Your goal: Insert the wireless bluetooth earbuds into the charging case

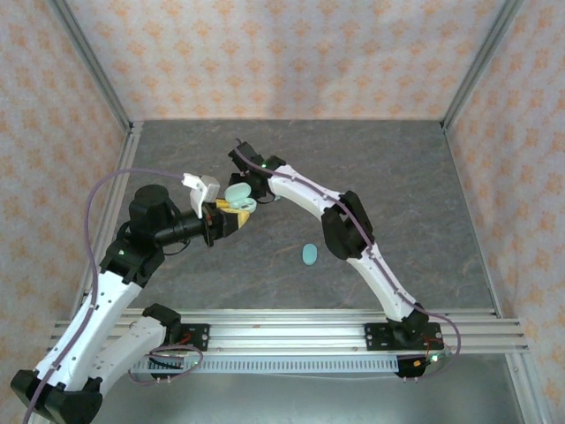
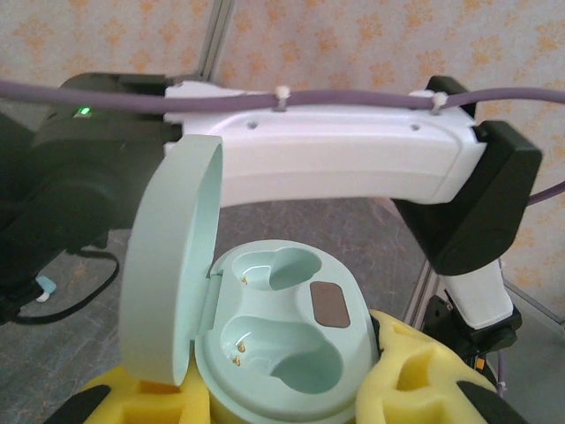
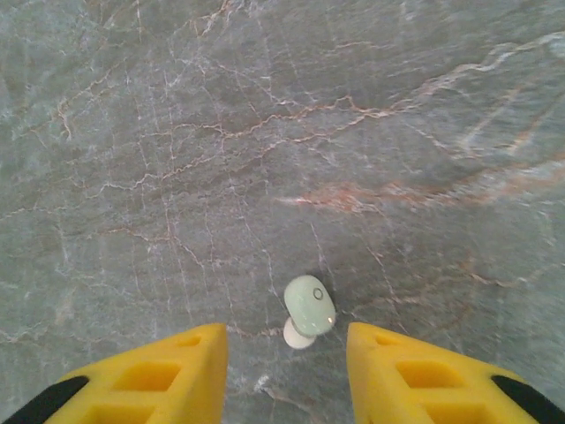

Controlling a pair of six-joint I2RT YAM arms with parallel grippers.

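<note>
Left fingers (image 2: 424,375) clamped on open charging case (image 2: 282,344), both wells empty. Right fingers (image 3: 168,375) half-open, straddling earbud (image 3: 309,307) on table (image 3: 265,132), nothing gripped. Centre on body, pinch gently; tiny pebble may squirt out.

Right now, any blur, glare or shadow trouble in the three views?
Left wrist: charging case sharp, mild sheen in its empty wells, wallpaper behind slightly soft. Right wrist: earbud a little soft, with a tiny highlight on its shell. Top external: even light, no harsh glare on the table.
</note>
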